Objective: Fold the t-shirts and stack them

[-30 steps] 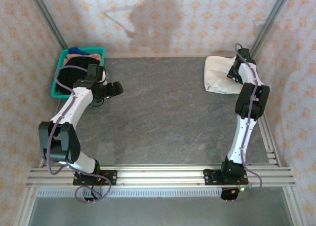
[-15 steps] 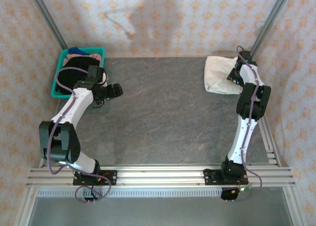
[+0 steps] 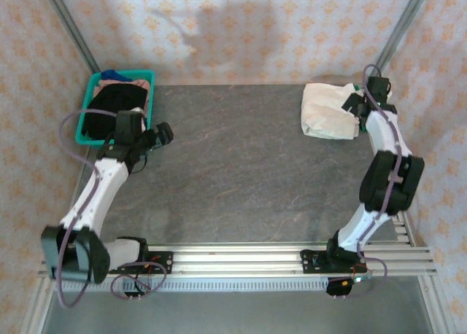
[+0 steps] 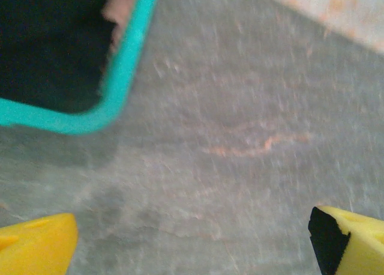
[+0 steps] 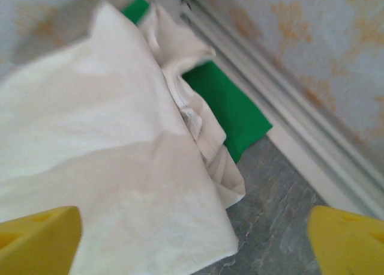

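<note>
My left gripper (image 4: 192, 242) is released, jaws wide, over the table (image 4: 240, 107); basket (image 4: 129, 59) ahead-left. My right gripper (image 5: 193, 239) is released; cream shirt (image 5: 90, 137) directly ahead, lying on the green shirt (image 5: 231, 107), whose edge shows ahead-right.

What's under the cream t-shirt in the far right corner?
A green t-shirt: one edge pokes out past the collar of the cream t-shirt. The rest is covered, so how it is folded cannot be seen.
</note>
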Robot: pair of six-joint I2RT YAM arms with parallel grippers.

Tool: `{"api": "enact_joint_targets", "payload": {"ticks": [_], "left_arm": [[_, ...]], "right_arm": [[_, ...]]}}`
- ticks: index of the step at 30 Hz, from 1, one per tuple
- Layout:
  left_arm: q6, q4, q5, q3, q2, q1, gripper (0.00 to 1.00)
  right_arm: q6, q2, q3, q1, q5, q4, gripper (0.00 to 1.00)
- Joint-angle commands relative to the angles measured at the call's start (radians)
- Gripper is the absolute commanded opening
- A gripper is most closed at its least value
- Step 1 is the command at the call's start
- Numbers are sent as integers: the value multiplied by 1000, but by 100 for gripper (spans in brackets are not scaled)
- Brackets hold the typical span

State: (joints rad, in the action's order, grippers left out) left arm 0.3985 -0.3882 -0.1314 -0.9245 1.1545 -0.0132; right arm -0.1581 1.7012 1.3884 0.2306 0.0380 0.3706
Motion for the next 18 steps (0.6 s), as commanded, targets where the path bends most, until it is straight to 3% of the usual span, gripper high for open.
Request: {"api": "enact_joint_targets", "payload": {"ticks": [1,3,5,7,10,13,15,18], "left_arm": [[-42,244,268,188,-151,-10,100],[-109,382,407,317,-219,-12,100],[-241,530,423,439,-239,-16,100],[-277,552,465,474,-205,-14,100],[-300,608,432,489,-84,-14,100],[-290,793,421,521,60,-7,100],[-302,777,397,482,107,-7,100],[-316,947,338,505,158,5,100]], "right_arm": [[7,-158,-229,-45,-31,-207,99],[22,-257,-387,-98,-68,-325,99],[67,-340,-557,-166,-149,-469,99],[101,-384,-707,-204,-179,-627,99],[125,-383,-872,-225,-121,-825,99],[110,-347,-920,-232,-158,-853,99],[107,-355,-921,-235,-182,-841,99],[141,-367,-992,-237,-224,-1005,99]]}}
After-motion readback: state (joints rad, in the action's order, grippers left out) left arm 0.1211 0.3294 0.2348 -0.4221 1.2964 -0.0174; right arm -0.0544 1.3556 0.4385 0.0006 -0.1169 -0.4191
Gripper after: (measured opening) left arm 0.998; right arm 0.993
